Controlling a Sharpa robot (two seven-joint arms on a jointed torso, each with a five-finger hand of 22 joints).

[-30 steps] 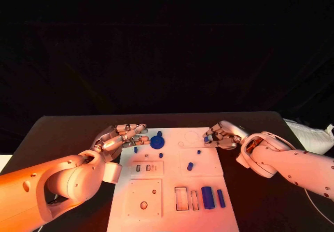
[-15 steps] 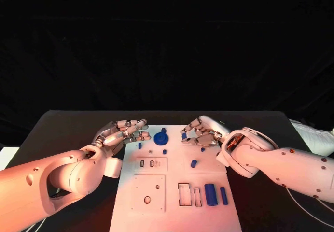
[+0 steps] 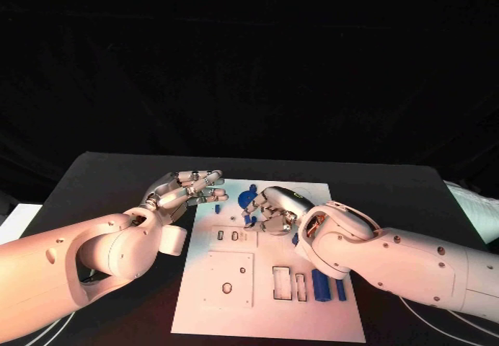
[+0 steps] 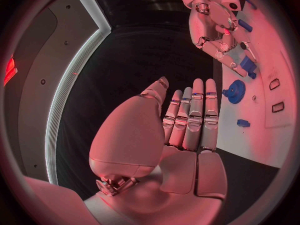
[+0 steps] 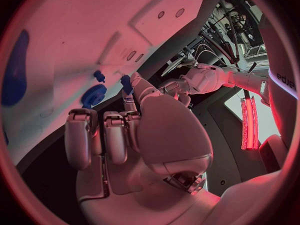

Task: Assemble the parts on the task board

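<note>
Black table point(image 3: 104, 180) is seen beneath a white rectangular task board point(image 3: 208, 313) laid lengthwise away from the robot; nearest on the board, a square plate with small holes point(image 3: 221, 279) is seen on its left side, and two upright rectangular slots point(image 3: 280, 282) beside it; two blue cylindrical parts point(image 3: 320, 282) are laid side by side just right of those slots, partly covered by the right forearm; farther on, a smaller plate with two little slots point(image 3: 230, 236) is noted. The right hand point(image 3: 272, 210) is held over the middle of the board, its fingers curled in; a small blue peg point(image 5: 125, 83) is seen pinched at its fingertips in the right wrist view. The left hand point(image 3: 187, 192) is held over the board's left edge, beside the right hand and apart from it; its fingers point(image 4: 195, 116) are extended close together and nothing is gripped. Between the two hands, a blue gear-shaped disc point(image 3: 247, 197) is found on the far part of the board; a small blue stub point(image 3: 218, 209) is seen just beside the left fingers.
</note>
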